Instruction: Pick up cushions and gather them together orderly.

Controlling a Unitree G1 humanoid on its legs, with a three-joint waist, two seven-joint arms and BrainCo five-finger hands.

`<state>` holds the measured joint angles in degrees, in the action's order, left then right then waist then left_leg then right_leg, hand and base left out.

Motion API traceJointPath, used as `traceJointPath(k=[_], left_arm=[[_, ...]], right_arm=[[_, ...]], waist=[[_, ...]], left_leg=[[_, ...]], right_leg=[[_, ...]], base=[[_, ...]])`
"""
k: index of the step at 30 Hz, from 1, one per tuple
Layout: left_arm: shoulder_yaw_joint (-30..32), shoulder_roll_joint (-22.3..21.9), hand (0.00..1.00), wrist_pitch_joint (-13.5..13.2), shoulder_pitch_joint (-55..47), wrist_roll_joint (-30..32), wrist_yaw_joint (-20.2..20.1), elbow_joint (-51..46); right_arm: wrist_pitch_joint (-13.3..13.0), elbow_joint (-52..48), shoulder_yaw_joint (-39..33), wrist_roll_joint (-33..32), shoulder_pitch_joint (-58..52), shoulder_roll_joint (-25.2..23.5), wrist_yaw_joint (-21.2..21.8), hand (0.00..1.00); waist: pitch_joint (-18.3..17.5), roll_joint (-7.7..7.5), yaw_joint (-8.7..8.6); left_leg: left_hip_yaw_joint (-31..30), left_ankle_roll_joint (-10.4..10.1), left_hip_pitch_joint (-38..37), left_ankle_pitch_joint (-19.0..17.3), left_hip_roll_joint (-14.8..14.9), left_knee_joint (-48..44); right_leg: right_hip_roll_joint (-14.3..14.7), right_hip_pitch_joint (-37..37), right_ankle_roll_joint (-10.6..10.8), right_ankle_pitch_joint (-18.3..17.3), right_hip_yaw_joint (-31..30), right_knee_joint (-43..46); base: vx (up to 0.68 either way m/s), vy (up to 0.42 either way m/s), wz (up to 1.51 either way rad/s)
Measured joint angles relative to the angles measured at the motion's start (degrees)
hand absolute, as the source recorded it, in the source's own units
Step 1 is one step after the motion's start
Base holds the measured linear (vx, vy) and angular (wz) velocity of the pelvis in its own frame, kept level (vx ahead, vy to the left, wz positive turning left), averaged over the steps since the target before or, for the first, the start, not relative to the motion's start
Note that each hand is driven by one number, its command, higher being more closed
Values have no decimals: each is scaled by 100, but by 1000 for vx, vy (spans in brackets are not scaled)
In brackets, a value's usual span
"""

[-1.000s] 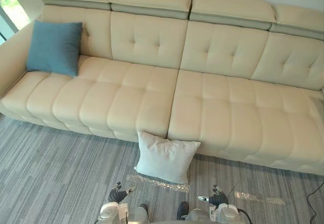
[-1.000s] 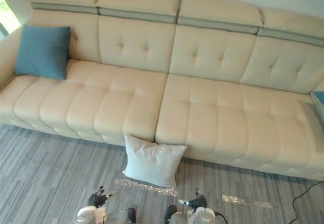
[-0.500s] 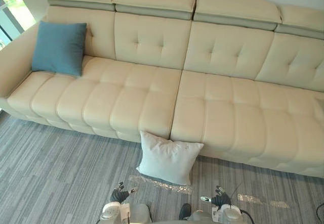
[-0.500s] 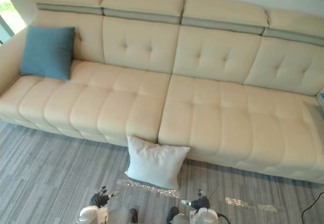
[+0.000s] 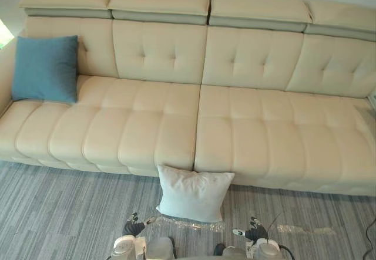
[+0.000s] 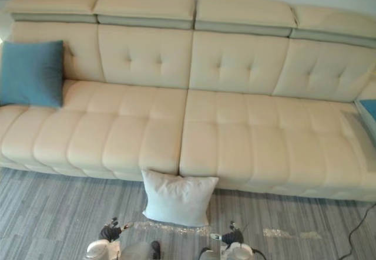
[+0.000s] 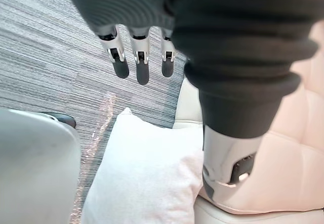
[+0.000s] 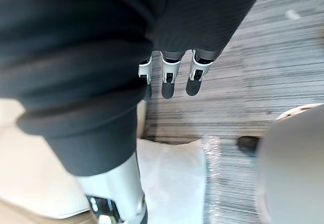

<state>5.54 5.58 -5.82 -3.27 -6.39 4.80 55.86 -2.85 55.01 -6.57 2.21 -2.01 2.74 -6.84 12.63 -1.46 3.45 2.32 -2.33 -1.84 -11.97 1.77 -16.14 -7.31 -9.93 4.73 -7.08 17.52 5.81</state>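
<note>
Okay, white cushion (image 5: pixel 194 193) is on the floor (image 5: pixel 59 213), leaning against the sofa (image 5: pixel 247 125) front edge at the middle seam. Blue cushion (image 5: pixel 45 68) is propped against the backrest at the sofa's left end. Left hand (image 5: pixel 134 227) and right hand (image 5: pixel 255 232) hang low over the floor, fingers straight, both empty.

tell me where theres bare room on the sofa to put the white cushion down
The sofa seat is bare from right of the blue cushion, leaning at its left end, across the middle and right sections. The carpet on both sides of the white cushion is free. The one crowded spot is the sofa front at the middle seam, where that cushion leans.
</note>
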Motion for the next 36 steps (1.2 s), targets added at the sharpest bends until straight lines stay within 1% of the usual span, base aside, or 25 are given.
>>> traceJointPath(k=[4,6,7,9,10,11,12,14,15,17,18,20,21,23,24,25,26,27,28,30,32,33,36], left_arm=[[-2,14,0,-5,-3,-45,3,-22],[3,59,0,-14,21,-67,34,-235],[6,67,0,-16,35,-96,57,-317],[15,81,0,-24,110,-208,172,-541],[21,83,0,-28,153,-262,207,-609],[29,85,0,-35,242,-294,282,-707],[30,101,0,-56,290,-319,301,-731],[79,199,0,-114,514,-454,415,-802],[135,218,0,-136,573,-501,440,-820],[282,317,0,-196,820,-570,615,-825],[298,336,0,-231,877,-618,642,-826],[401,467,0,-267,1081,-690,676,-828],[421,494,0,-277,1143,-736,730,-828],[479,607,0,-336,1387,-780,863,-851],[480,660,0,-348,1510,-832,878,-877],[490,671,0,-348,1551,-851,882,-907],[551,668,0,-351,1616,-895,897,-1020],[652,645,0,-354,1727,-910,904,-1122],[677,639,0,-353,1750,-920,908,-1158],[701,595,0,-355,1977,-945,912,-1350],[700,571,0,-355,2106,-944,913,-1474],[699,544,0,-354,2299,-931,914,-1612],[668,435,0,-349,2558,-818,947,-1804]], right_arm=[[-2,0,0,-5,13,-4,-6,0],[-3,-6,-2,-45,141,-11,-29,0],[-4,-15,-5,-65,216,-8,-48,0],[-35,-57,-2,-151,395,56,-114,0],[-57,-96,-2,-240,481,99,-129,0],[-70,-259,-2,-304,601,190,-187,0],[-98,-289,-3,-348,682,239,-219,0],[-136,-293,-7,-501,1023,433,-319,0],[-144,-294,-8,-543,1104,476,-341,0],[-218,-347,-9,-732,1381,613,-423,0],[-228,-394,-9,-743,1429,650,-448,0],[-285,-479,-12,-914,1689,739,-521,0],[-301,-479,-13,-949,1737,767,-554,0],[-330,-496,-26,-1021,1996,875,-612,0],[-332,-642,-77,-1114,2063,873,-678,0],[-335,-720,-109,-1134,2078,864,-686,0],[-361,-981,-198,-1162,2147,835,-724,0],[-382,-1198,-232,-1194,2227,821,-761,0],[-390,-1269,-236,-1198,2243,816,-772,0],[-442,-1733,-446,-1249,2299,642,-829,0],[-451,-1919,-492,-1349,2357,534,-879,0],[-475,-2092,-548,-1371,2474,417,-918,0],[-512,-2282,-640,-1483,2636,368,-964,0]], waist=[[41,-38,12],[329,-151,20],[433,-187,25],[702,-206,29],[800,-208,30],[1001,-149,36],[1079,-138,34],[1198,-123,28],[1225,-118,28],[1266,-80,23],[1299,-60,18],[1384,-73,-22],[1394,-72,-23],[1506,-73,-29],[1551,-93,-29],[1564,-96,-23],[1612,-81,-13],[1716,-99,-8],[1737,-111,-10],[1775,-127,-9],[1802,-160,-9],[1846,-191,-2],[1900,-206,3]], left_leg=[[-80,-2,-58,1,23,-15],[-154,-6,-23,1,13,-250],[-172,-6,28,0,15,-370],[-313,-45,459,-27,79,-872],[-343,-105,613,-65,108,-1033],[-389,-201,835,-153,167,-1310],[-421,-203,971,-191,180,-1444],[-455,-220,1586,-389,224,-1983],[-453,-242,1718,-471,243,-2116],[-463,-275,2352,-768,316,-2711],[-468,-275,2500,-808,332,-2872],[-479,-283,3062,-890,350,-3404],[-479,-280,3221,-895,354,-3529],[-487,-272,3824,-900,379,-3924],[-483,-242,4115,-916,418,-4080],[-474,-242,4228,-916,438,-4136],[-452,-239,4605,-912,503,-4344],[-450,-238,4865,-906,564,-4501],[-445,-237,4985,-900,580,-4558],[-442,-229,5613,-875,678,-4863],[-447,-232,5920,-863,691,-4992],[-457,-241,6263,-842,747,-5118],[-452,-243,6680,-820,753,-5282]], right_leg=[[-16,-12,-37,-168,111,249],[-117,47,-64,-451,265,735],[-162,146,-82,-526,302,926],[-190,528,-146,-667,419,1496],[-191,636,-176,-716,426,1655],[-190,842,-210,-824,472,1965],[-213,989,-222,-890,496,2145],[-339,1655,-323,-1193,560,2892],[-363,1803,-348,-1279,566,3053],[-433,2420,-470,-1639,561,3689],[-455,2567,-497,-1683,554,3858],[-571,3144,-552,-1851,496,4472],[-585,3313,-537,-1897,470,4605],[-633,3931,-600,-1944,403,5035],[-657,4241,-627,-1964,373,5218],[-674,4357,-639,-1971,374,5278],[-705,4719,-661,-1982,395,5468],[-731,4989,-671,-1978,391,5641],[-753,5101,-675,-1976,395,5709],[-789,5710,-776,-1986,411,6013],[-802,5999,-816,-1994,408,6156],[-809,6326,-842,-1994,423,6281],[-885,6740,-874,-1990,417,6477]], base=[[37,-48,15],[-48,-65,27],[-171,-69,27],[-188,-64,20],[-126,-48,13],[-182,-58,8],[-261,-72,9],[-273,-62,5],[-243,-38,-3],[-255,-20,-11],[-268,2,-12],[-266,10,-8],[-239,2,-9],[-231,9,-12],[-194,15,-12],[-174,19,-18],[-146,18,-21],[-139,16,-21],[-124,6,-16],[-112,-17,-7],[-65,-27,-3],[-42,-29,-7],[-15,-10,-2]])
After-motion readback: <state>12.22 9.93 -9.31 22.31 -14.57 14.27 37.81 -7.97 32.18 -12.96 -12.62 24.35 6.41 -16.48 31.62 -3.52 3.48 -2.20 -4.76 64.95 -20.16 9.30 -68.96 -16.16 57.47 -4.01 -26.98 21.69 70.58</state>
